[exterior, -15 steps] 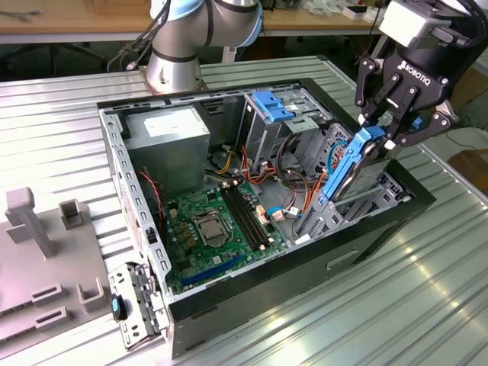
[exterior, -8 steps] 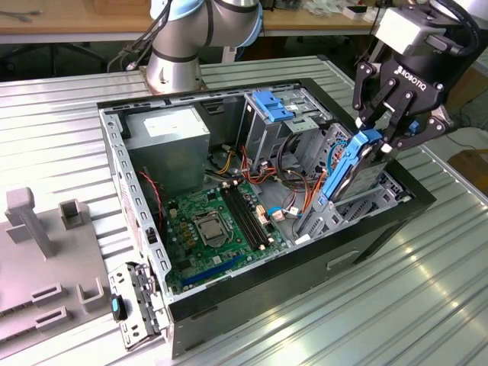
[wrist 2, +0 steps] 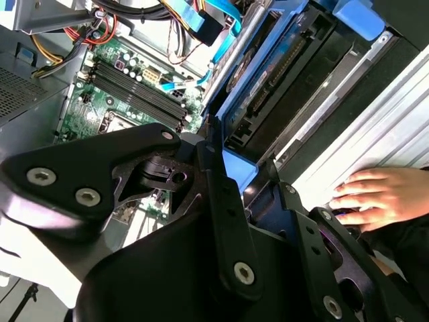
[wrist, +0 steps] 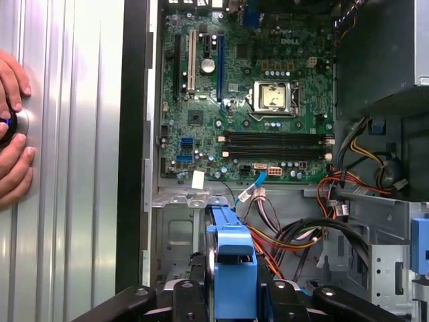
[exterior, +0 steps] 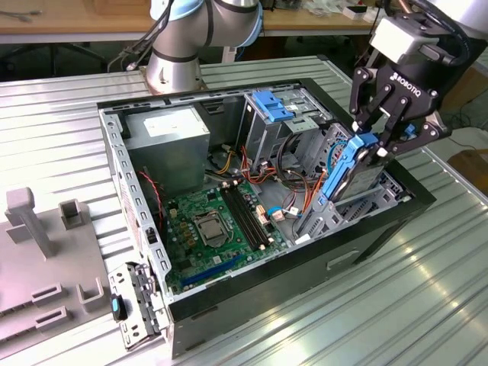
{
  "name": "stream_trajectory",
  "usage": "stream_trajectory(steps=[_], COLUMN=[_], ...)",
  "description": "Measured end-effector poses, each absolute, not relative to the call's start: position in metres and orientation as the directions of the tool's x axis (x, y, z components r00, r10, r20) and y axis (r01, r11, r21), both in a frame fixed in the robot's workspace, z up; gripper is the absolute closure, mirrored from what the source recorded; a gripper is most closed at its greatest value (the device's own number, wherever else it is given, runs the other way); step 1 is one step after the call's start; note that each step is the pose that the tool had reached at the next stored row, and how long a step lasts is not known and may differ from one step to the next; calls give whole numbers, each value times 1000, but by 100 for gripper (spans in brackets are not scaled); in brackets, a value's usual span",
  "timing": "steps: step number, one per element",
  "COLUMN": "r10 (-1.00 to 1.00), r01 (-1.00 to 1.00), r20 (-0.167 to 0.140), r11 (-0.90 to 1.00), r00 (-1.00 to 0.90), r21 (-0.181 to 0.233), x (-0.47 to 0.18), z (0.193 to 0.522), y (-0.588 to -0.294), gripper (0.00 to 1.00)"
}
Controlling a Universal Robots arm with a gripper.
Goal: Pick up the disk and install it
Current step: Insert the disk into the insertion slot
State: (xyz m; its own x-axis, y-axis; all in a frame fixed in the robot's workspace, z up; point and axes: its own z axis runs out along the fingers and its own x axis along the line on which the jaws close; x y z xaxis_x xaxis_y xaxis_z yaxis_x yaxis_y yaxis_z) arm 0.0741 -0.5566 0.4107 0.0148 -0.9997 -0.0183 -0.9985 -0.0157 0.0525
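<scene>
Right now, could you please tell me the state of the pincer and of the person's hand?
Pincer: closed on the disk.
Person's hand: resting on the metal table.

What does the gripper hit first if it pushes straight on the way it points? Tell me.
The gripper points downward, clamped on the disk. Pushed on, the disk would slide deeper into the drive bay beneath it; the bay's metal is likely the first contact, though depth is unclear.

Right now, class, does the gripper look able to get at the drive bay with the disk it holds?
Probably yes: the gripper, shut on the disk, holds it on edge at the open drive bay; the cables lie beside it.
</scene>
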Motion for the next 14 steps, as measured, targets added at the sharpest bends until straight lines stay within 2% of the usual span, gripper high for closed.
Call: stream_trajectory(steps=[14], r10=[-999], r01=[-998], r20=[-29], r11=[-16], r00=[15], r21=[53], x=[74], z=[398], y=[-557], gripper=[63])
